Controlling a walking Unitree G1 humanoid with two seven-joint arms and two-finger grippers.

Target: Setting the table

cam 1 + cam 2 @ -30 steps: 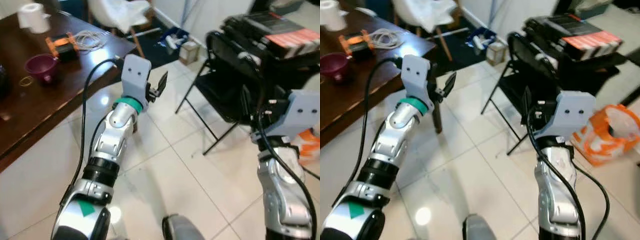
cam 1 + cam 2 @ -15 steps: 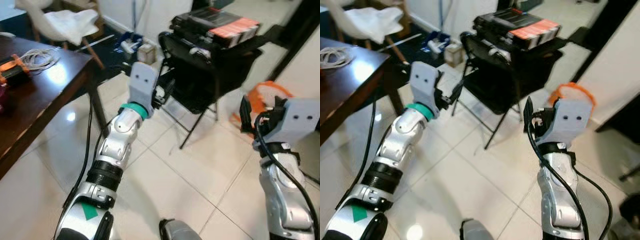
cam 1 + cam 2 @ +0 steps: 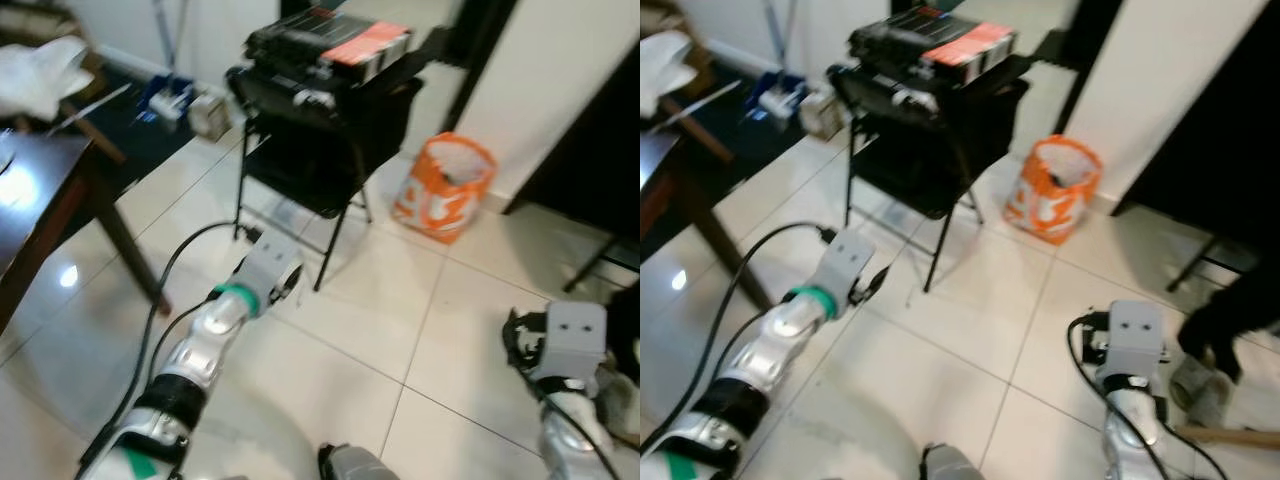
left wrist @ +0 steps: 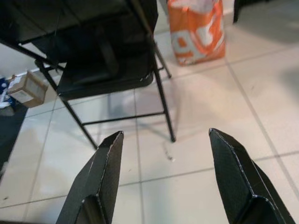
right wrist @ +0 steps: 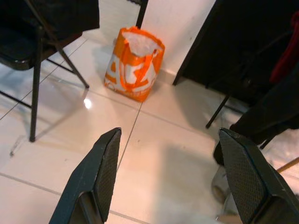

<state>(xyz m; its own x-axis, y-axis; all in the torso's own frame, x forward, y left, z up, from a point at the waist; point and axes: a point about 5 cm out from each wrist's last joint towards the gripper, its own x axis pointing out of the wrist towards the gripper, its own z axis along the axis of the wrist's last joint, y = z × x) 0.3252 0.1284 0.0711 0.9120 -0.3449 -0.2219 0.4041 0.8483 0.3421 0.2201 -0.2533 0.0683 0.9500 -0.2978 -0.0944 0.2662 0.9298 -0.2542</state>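
Step in hand: I judge the robot is in transit between places, not yet working on the table; both arms are low and carry nothing.
Left gripper (image 4: 163,177): it is held out over the white floor tiles (image 3: 400,300), its two black fingers spread wide with nothing between them; it points toward the folding chair (image 3: 320,140).
Right gripper (image 5: 170,179): it is low at the robot's right side, fingers also wide apart and empty, facing the orange bag (image 5: 134,63).
The task's thing: the dark wooden table (image 3: 35,215) is at the robot's left, only its corner and one leg in view; its top is glossy and reflects the light. I see no plate, cup or cutlery in view now.
Next move: in my opinion the robot must first find the tableware, so it needs to turn or walk until dishes come in view, keeping its arms away from the chair legs.
Materials and shapes: the chair has thin black metal legs and a dark seat, with flat black cases and one red-orange panel stacked on top. The bag is orange with white print, soft and crumpled, open at the top. The tiles are smooth, shiny, with thin grey joints. The arms are silver metal with grey plastic wrist housings.
Also: dark clothing of a person (image 3: 1240,310) is at the far right.
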